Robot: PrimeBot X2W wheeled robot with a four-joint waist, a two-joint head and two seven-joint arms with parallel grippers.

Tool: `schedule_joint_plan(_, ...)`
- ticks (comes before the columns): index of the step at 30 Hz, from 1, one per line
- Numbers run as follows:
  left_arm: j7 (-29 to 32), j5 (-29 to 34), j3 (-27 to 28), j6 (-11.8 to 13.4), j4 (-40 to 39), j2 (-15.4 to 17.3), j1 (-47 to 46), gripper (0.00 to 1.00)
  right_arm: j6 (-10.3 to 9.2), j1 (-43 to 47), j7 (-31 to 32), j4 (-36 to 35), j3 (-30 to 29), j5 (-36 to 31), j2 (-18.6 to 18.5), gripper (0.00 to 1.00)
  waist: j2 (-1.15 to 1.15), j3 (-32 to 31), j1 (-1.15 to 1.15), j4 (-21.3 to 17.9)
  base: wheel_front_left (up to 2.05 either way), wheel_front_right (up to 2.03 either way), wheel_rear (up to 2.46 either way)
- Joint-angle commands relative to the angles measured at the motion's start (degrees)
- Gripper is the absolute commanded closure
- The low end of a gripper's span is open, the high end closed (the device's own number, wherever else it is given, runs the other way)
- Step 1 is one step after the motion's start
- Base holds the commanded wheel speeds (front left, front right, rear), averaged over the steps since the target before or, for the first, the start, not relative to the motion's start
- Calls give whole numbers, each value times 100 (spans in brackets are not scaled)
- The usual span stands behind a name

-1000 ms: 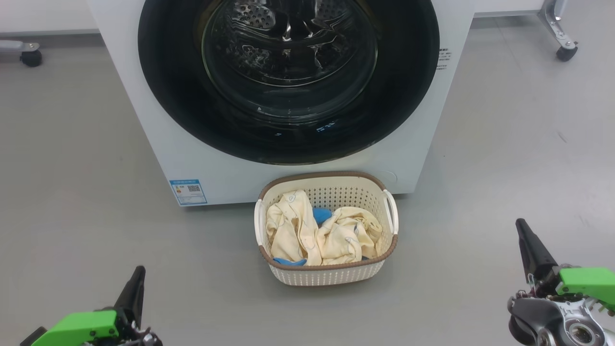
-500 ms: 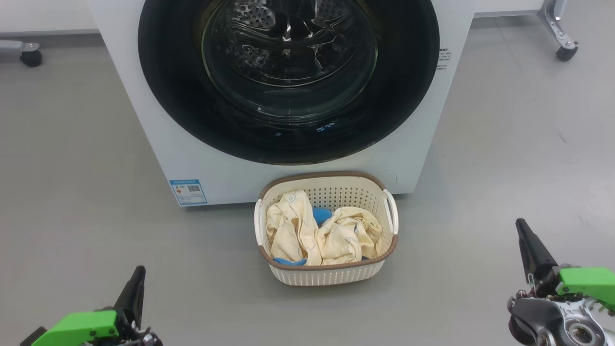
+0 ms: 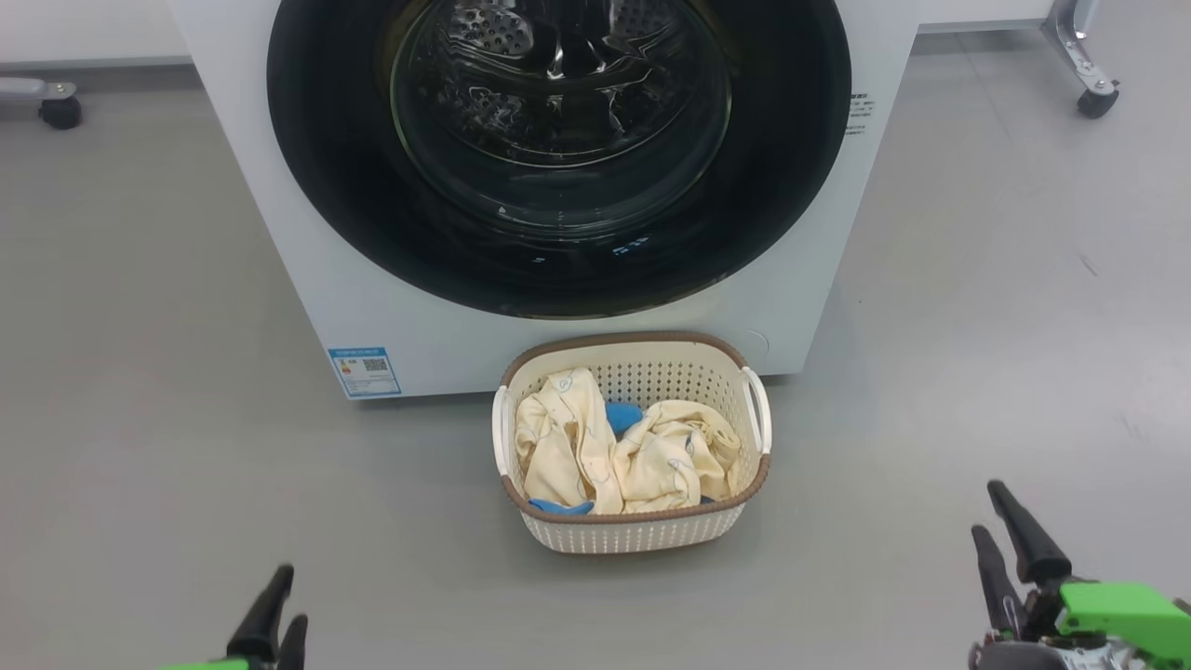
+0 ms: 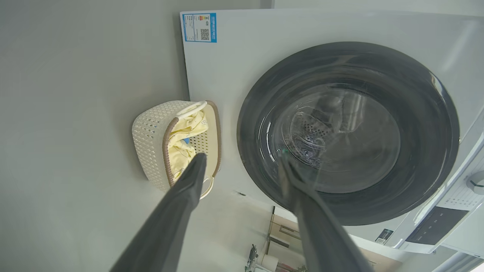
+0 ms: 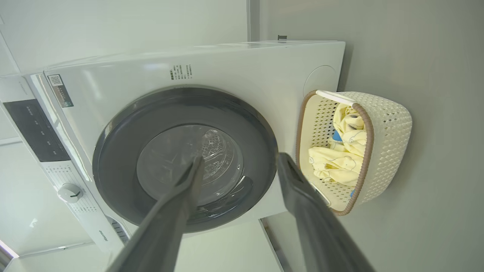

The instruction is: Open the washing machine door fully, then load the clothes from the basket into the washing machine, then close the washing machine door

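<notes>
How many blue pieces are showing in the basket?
2 blue pieces: one centred between the yellow garments, one at the near-left rim of the basket. Others may be buried.

Floor point(image 3: 140, 279) was smooth grey, matt w/ a soft sheen. Small dark scuff point(image 3: 1089, 265) on it at right. Black castor point(image 3: 59, 112) on a grey metal leg point(image 3: 23, 88) sat at far left. Second castor point(image 3: 1097, 100) sat under a silver frame point(image 3: 1070, 33) at far right. Pale wall point(image 3: 84, 28) ran along the back. Light was even & diffuse, shadows soft.
</notes>
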Motion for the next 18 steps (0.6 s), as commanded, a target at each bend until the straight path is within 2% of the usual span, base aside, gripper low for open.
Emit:
schedule_joint_plan(1,-40,28,27,-2,-195,42,-206,0,0,-233,-41,-199,-1,-36,-48,0,0,2,0,-1,0,0,0)
schedule_joint_plan(18,-326,186,4,-8,-389,54,-280,0,-3,-340,-328,-353,20,-365,-67,0,0,12,0,-13,0,0,0)
